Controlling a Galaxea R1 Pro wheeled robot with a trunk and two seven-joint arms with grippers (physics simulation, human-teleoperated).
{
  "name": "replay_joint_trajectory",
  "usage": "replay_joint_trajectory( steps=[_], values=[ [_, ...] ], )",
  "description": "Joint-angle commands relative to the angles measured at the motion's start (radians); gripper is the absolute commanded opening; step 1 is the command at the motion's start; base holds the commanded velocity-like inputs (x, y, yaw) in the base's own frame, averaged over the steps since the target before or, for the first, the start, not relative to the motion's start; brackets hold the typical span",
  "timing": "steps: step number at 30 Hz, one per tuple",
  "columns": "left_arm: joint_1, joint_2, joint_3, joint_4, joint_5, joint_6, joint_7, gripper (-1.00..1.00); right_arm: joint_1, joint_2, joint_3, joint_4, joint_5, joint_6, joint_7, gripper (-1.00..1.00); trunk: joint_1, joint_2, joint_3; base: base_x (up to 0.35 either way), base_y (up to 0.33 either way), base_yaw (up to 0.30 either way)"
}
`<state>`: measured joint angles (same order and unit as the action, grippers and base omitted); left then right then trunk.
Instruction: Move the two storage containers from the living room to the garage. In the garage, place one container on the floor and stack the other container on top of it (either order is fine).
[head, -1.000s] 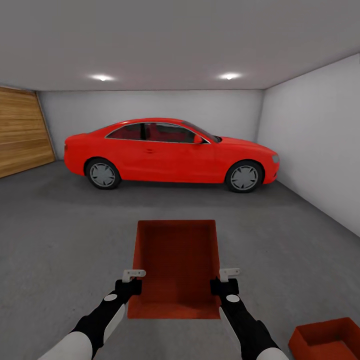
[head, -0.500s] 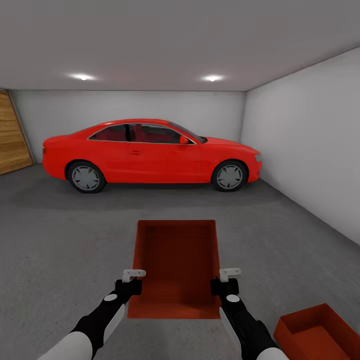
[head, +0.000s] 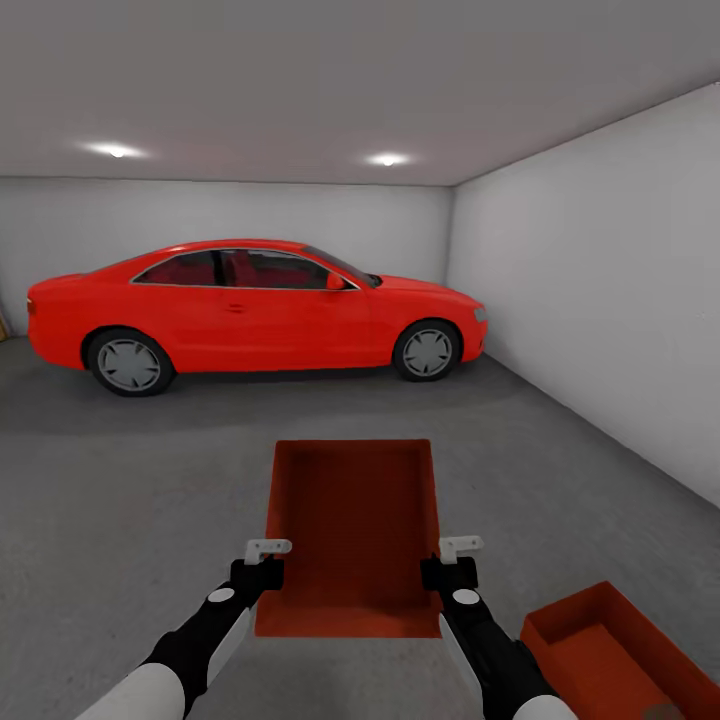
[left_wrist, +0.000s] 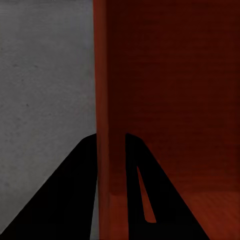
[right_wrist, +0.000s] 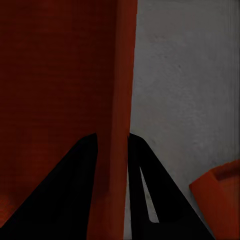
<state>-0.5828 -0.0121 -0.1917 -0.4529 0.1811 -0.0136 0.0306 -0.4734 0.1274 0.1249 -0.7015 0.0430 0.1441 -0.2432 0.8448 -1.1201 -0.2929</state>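
Note:
I hold one orange-red storage container (head: 350, 530) in front of me, above the grey concrete floor (head: 120, 500) of the garage. My left gripper (head: 262, 572) is shut on its left wall (left_wrist: 107, 125). On the opposite wall (right_wrist: 120, 100), my right gripper (head: 450, 572) is shut as well. In both wrist views the black fingers (left_wrist: 75, 200) (right_wrist: 75, 190) straddle the thin wall. The other storage container (head: 610, 655) rests on the floor at the lower right, and a corner of it (right_wrist: 220, 195) appears in the right wrist view.
A red car (head: 250, 310) is parked side-on across the back of the garage. A white wall (head: 600, 300) runs along the right side. Open concrete lies between me and the car.
The whole picture has shifted left, so the camera has turned right: the wooden door has left the view and the floor container shows more fully. Both grippers keep the same hold.

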Motion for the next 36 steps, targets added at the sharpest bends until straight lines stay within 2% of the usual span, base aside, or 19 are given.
replay_joint_trajectory(
  steps=[1, 19, 29, 36],
  values=[
    [0.000, 0.000, -0.038, 0.005, 0.015, -0.002, -0.008, -1.00, -0.001, 0.029, 0.052, -0.026, 0.014, 0.005, 0.002, -1.00, 0.000, -0.001, -0.001, 0.000, 0.000, -0.164],
    [0.000, 0.000, -0.038, 0.004, 0.015, -0.001, -0.008, -1.00, -0.001, 0.029, 0.052, -0.026, 0.014, 0.005, 0.001, -1.00, 0.000, -0.001, -0.001, 0.000, 0.000, -0.111],
    [0.000, -0.001, -0.038, 0.005, 0.015, -0.001, -0.008, -1.00, -0.001, 0.029, 0.052, -0.026, 0.014, 0.005, 0.002, -1.00, 0.000, -0.001, 0.004, 0.003, 0.000, -0.203],
    [0.000, 0.000, -0.038, 0.005, 0.014, 0.000, -0.008, -1.00, -0.001, 0.029, 0.052, -0.026, 0.014, 0.005, 0.001, -1.00, 0.000, -0.001, 0.004, 0.203, 0.000, -0.050]
  ],
)
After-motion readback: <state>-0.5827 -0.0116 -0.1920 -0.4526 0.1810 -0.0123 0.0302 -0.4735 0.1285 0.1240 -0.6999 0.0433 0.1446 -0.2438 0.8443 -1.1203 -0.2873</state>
